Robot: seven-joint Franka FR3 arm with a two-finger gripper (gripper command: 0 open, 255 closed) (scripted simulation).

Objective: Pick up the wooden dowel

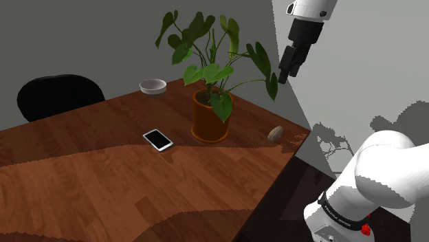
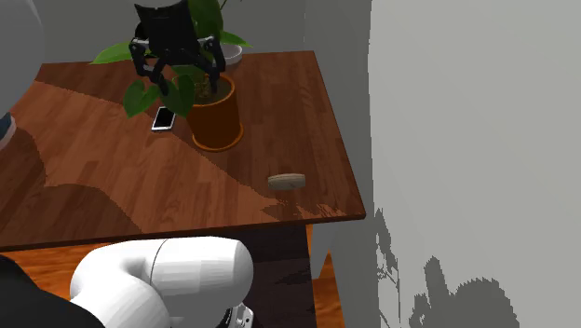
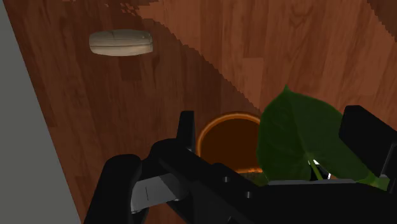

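Dowel (image 1: 275, 133) is lying flat on the table (image 1: 103, 185), close to the edge facing the grey wall (image 1: 357, 69). It is sitting apart from everything else, with the pot (image 1: 210, 118) its nearest neighbour. It is showing as a short, pale tan piece, and nothing is touching it.

Gripper (image 1: 285, 72) is hanging high over the table with its fingers spread wide and gripping nothing. In the wrist view a leaf (image 3: 305, 140) is covering part of the gap. It is hovering above the plant (image 1: 206, 55), while the dowel is lying off to the wall side.

A phone (image 1: 158, 139) is lying beside the pot, a bowl (image 1: 152, 86) is resting at the far edge, and a chair (image 1: 58, 96) is standing behind the table.
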